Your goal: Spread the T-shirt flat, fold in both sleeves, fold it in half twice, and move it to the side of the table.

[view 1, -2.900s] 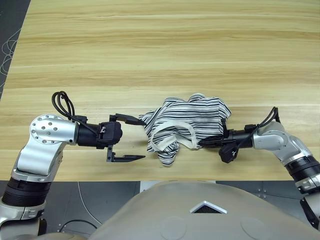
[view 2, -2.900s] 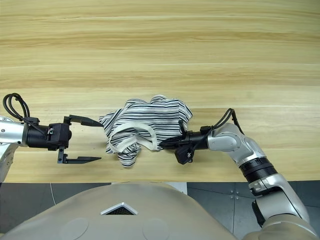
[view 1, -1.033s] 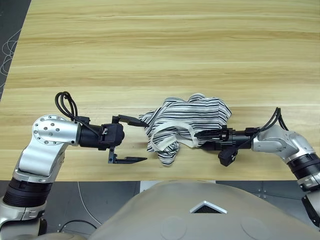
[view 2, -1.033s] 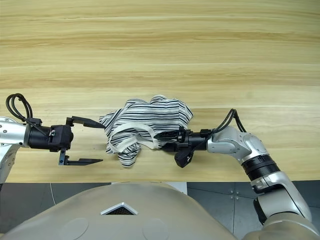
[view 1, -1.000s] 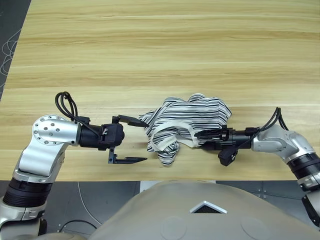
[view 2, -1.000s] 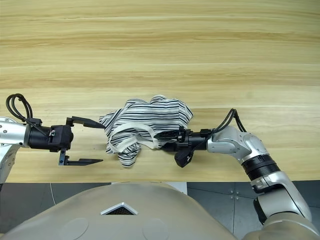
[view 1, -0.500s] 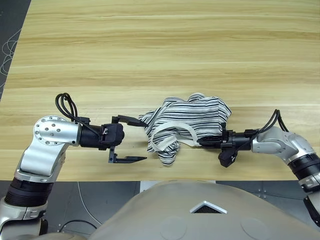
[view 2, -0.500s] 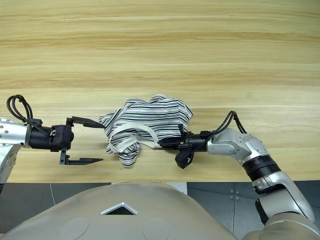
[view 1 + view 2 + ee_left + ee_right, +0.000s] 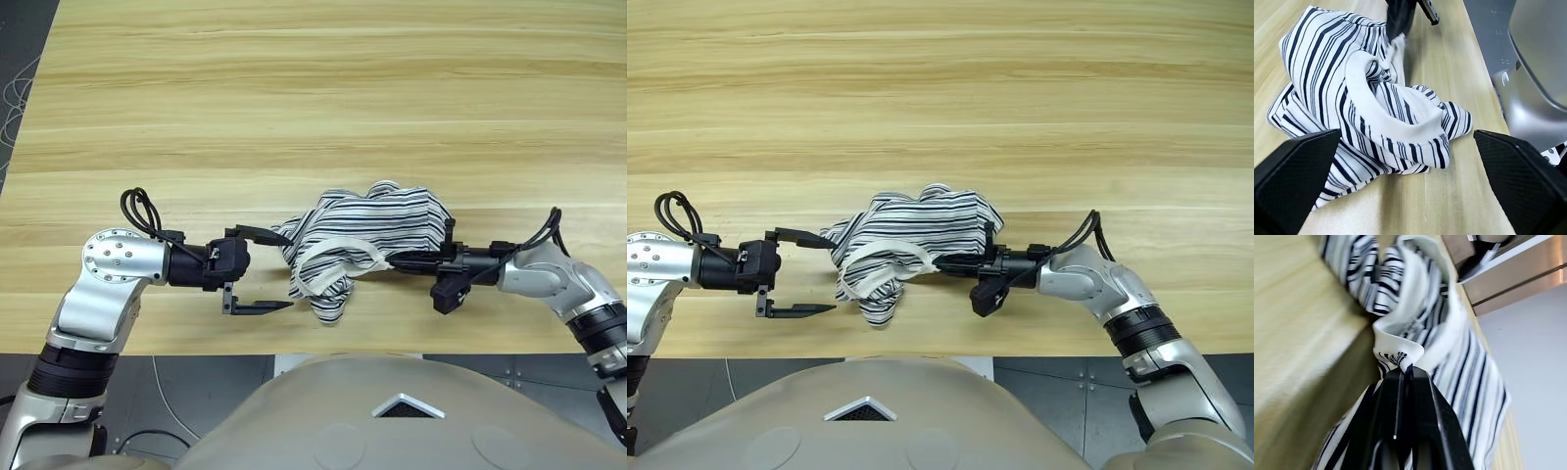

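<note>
A black-and-white striped T-shirt (image 9: 377, 220) with a white collar (image 9: 333, 257) lies crumpled near the wooden table's front edge. On its left, my left gripper (image 9: 287, 272) stands open, its upper fingertip at the cloth's edge and its lower finger just in front of the heap. The left wrist view has the T-shirt (image 9: 1352, 93) lying between both fingers (image 9: 1293, 171). On the shirt's right side, my right gripper (image 9: 397, 261) is shut on the collar's rim. The right wrist view shows a pinch of white collar (image 9: 1400, 355) at its closed tips (image 9: 1404, 369).
The wooden table (image 9: 294, 98) stretches bare beyond the shirt and to both sides. Its front edge (image 9: 196, 351) runs just in front of both grippers. Dark floor with cables (image 9: 20, 78) lies past the table's left edge.
My right gripper was open at the collar one second ago; it has shut on it and shifted slightly away from the front edge. My left arm has moved right, closer to the shirt.
</note>
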Robot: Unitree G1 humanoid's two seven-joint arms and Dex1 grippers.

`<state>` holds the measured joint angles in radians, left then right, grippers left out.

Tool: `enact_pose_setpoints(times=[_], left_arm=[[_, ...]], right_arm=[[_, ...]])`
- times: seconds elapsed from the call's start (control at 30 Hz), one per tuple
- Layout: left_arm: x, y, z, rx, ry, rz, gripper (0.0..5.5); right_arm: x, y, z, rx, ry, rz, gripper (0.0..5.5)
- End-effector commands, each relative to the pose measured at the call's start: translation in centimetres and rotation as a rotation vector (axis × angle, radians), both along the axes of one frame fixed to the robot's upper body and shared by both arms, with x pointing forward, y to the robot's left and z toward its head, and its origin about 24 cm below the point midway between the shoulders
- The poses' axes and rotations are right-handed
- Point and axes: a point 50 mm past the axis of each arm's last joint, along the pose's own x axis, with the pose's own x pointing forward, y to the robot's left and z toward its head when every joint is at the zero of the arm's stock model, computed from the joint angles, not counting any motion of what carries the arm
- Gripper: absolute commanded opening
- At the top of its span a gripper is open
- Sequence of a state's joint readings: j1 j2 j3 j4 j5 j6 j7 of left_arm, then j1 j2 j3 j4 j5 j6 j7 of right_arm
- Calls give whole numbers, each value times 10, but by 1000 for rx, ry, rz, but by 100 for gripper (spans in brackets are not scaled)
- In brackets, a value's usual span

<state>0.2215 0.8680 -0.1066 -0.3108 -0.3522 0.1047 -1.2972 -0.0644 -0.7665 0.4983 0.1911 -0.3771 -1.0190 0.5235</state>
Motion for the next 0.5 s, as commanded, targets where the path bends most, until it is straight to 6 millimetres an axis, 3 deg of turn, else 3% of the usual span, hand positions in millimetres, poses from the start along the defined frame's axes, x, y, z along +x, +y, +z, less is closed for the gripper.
enact_pose_setpoints(times=[0.03,0.13,0.47,0.5], left_arm=[[-2,-7,-5,-20,-6,19,505],[-6,-7,-8,-29,2,21,548],[-11,-10,-22,-20,-25,43,548],[-11,-10,-22,-18,-23,39,524]], right_arm=[[4,-4,4,-21,-6,-12,11],[4,-5,3,-29,-2,-14,10],[3,-4,2,-38,8,-8,10],[3,-4,2,-40,9,-7,10]])
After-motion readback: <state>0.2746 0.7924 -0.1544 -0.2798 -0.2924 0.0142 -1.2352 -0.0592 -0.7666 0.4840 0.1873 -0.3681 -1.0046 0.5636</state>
